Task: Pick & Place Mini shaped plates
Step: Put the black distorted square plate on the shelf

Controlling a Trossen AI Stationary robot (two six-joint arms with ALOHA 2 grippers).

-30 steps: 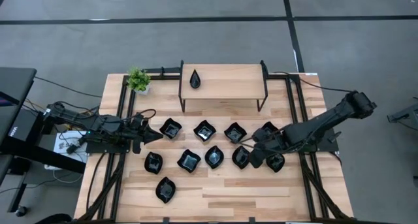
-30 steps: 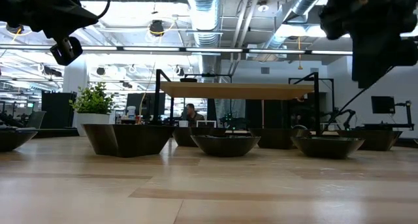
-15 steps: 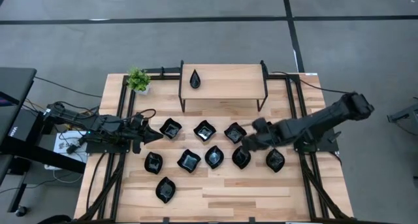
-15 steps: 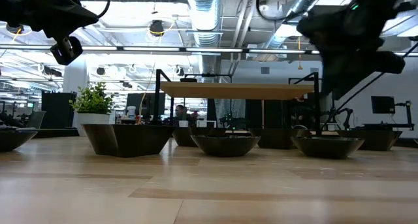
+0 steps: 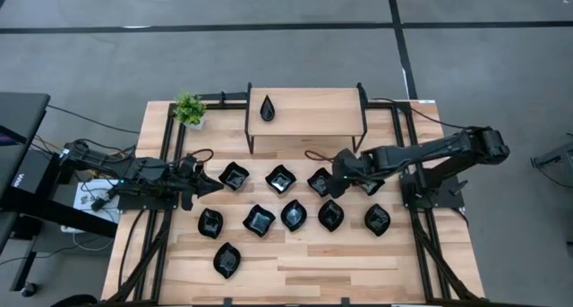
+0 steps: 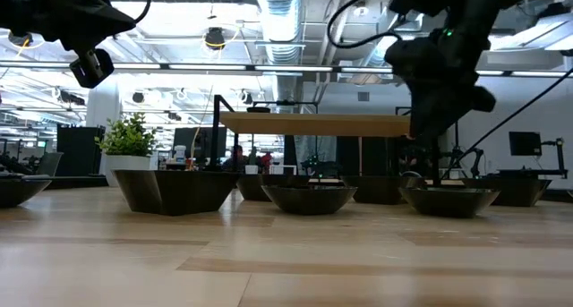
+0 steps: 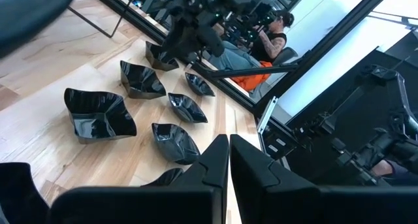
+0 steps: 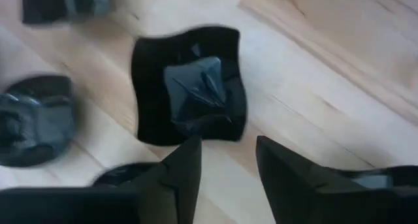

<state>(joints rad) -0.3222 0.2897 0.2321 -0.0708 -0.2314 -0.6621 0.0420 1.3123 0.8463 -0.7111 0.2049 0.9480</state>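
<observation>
Several glossy black mini shaped plates lie flat on the wooden table [image 5: 295, 271], in two rows plus one nearer [image 5: 227, 260]. A teardrop plate [image 5: 268, 108] rests on the raised shelf [image 5: 313, 112]. My right gripper [image 5: 341, 169] hovers open, pointing steeply down, over the far row. A wavy-edged square plate [image 8: 189, 87] lies just ahead of its fingertips [image 8: 225, 165], apart from them; the high view shows this plate [image 5: 320, 183] beside the gripper. My left gripper [image 5: 215, 185] waits shut at the table's left, beside the leftmost far-row plate [image 5: 235, 175], its fingers [image 7: 228, 168] closed together.
A small green potted plant [image 5: 189, 110] stands at the far left corner. The shelf's black legs [image 5: 250, 137] stand just behind the far row. Black frame rails [image 5: 407, 137] run along both table sides. A person [image 7: 261, 44] sits beyond the table. Bare wood lies along the near edge.
My right gripper has swung from above the near row's right end toward the table's far edge and a little left, and now stands above the far row. No plate has shifted. The left arm has kept still.
</observation>
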